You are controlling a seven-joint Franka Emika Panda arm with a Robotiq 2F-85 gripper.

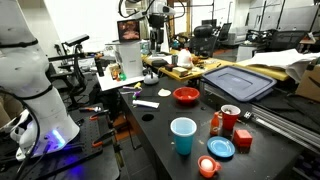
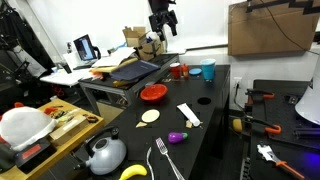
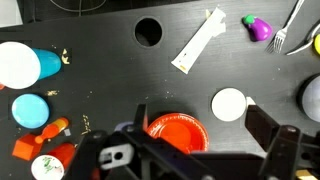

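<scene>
My gripper (image 3: 205,140) hangs high above a black table, open and empty, and touches nothing. It also shows at the top of both exterior views (image 1: 155,12) (image 2: 163,20). Right below it in the wrist view is a red bowl (image 3: 178,130), also seen in both exterior views (image 1: 186,95) (image 2: 153,93). A white disc (image 3: 229,103) lies beside the bowl. A white strip (image 3: 198,42), a purple eggplant (image 3: 258,27) and a fork (image 3: 290,25) lie farther off.
A blue cup (image 1: 183,135), a blue lid (image 1: 221,148), a red cup (image 1: 229,117) and a red block (image 1: 243,138) stand near one table end. A kettle (image 2: 105,153) and a banana (image 2: 133,172) sit at the other. A grey bin lid (image 1: 238,80) lies behind.
</scene>
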